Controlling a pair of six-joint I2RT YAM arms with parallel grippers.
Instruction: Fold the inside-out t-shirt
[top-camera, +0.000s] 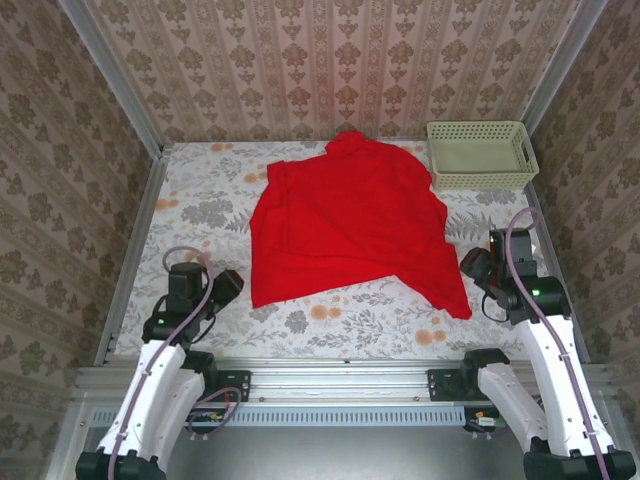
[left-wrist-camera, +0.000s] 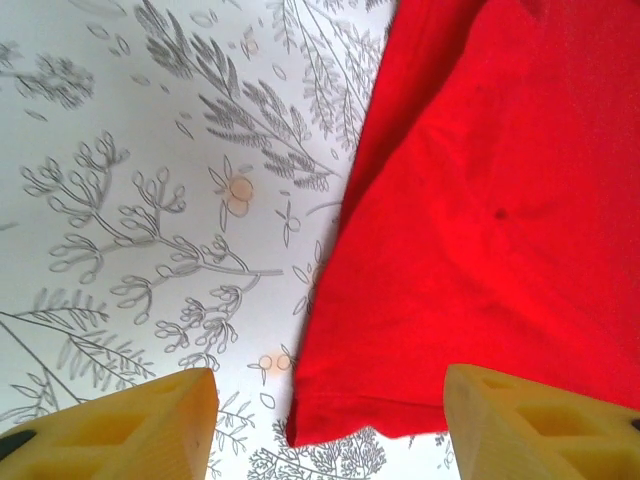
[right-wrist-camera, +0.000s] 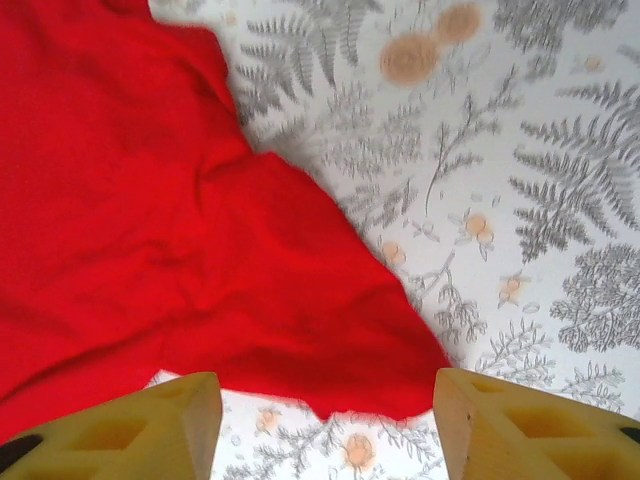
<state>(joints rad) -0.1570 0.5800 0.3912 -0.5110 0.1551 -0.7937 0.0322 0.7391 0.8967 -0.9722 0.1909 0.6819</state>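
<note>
The inside-out t-shirt (top-camera: 350, 220) is plain red and lies spread, somewhat rumpled, on the middle of the flowered table cover. My left gripper (top-camera: 231, 284) hovers by the shirt's near left corner. In the left wrist view that hem corner (left-wrist-camera: 330, 405) sits between the yellow fingers (left-wrist-camera: 160, 425), and the left gripper (left-wrist-camera: 328, 388) stands open above it. My right gripper (top-camera: 473, 265) is at the shirt's near right point. Seen from the right wrist, this pointed corner (right-wrist-camera: 380, 385) lies between the open fingers (right-wrist-camera: 520, 425) of the right gripper (right-wrist-camera: 325, 388), which hold nothing.
A pale green basket (top-camera: 480, 155) stands at the back right corner, just off the shirt's right shoulder. Patterned walls close in the table on three sides. Bare table cover (top-camera: 200, 200) lies left of the shirt, and more along the front edge.
</note>
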